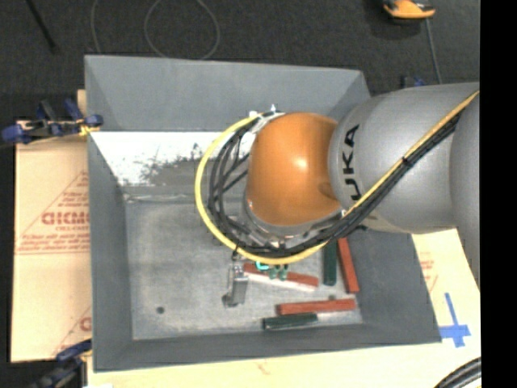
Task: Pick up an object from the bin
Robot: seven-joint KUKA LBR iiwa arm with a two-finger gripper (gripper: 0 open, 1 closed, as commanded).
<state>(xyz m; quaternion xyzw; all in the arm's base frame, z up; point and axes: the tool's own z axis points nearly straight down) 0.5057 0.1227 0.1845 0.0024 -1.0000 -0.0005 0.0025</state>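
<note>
Gripper [236, 288] — red stick [300, 280] beside; green stick [289, 322] nr.

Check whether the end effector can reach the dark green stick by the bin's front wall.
Probably yes. The dark green stick lies flat, nothing on it, near the end effector; the bin's front wall beside may crowd the approach.

Grey metal bin [161, 257], red pens [315, 305], dark green pens [289, 322] on its floor

Under the arm's orange cover [291, 168], the gripper [236, 288] sits low over the floor of the grey bin [161, 241], just beside a red stick [300, 280]. Other red sticks [317, 305] and dark green sticks [289, 322] lie near.
</note>
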